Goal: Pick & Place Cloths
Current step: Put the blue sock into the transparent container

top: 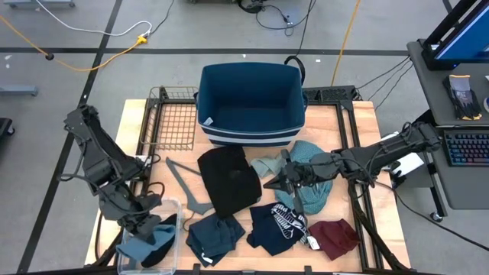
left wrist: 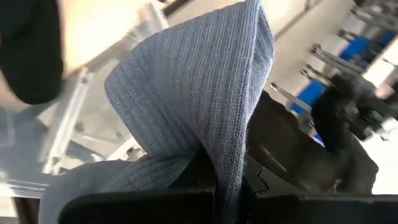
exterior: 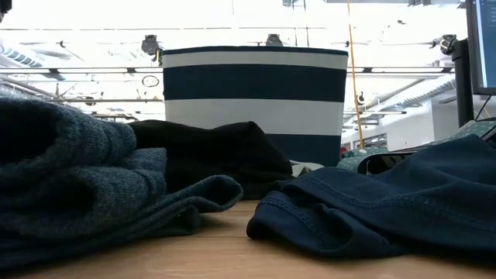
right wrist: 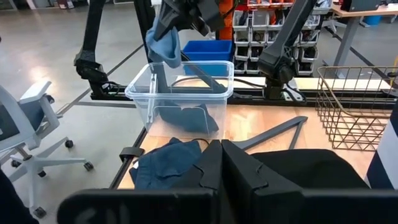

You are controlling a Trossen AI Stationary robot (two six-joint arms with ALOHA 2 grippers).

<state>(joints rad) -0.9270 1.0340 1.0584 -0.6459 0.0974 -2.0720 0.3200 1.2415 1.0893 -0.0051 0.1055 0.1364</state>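
Blue-grey knit over the clear bin: drop step

Left gripper (top: 150, 221) is pinching a blue-grey knit cloth (left wrist: 205, 118) above the clear plastic bin (right wrist: 177, 93) at the table's near left corner. In the right wrist view I see the cloth hanging off that gripper over the bin's rim. One dark piece is already lying inside the bin.

My read: this is the place step. Next move calls for lowering a little so the cloth hangs fully inside the walls, then letting go.

Right gripper (top: 276, 182) is high over mid-table, between the black cloth (top: 228, 179) and the teal checked one (top: 313, 183). Its fingers are pressed together, holding nothing that I can see.

Count on the table, loose:
- 1 black
- 1 teal checked
- 1 pale green (top: 267, 165)
- 1 dark teal (top: 214, 234)
- 1 navy with white print (top: 276, 225)
- 1 maroon (top: 336, 235)

Others: 1 striped navy basket (top: 250, 103), empty as far as I can see; 1 wire basket (top: 172, 122); 1 grey hanger (top: 186, 185).
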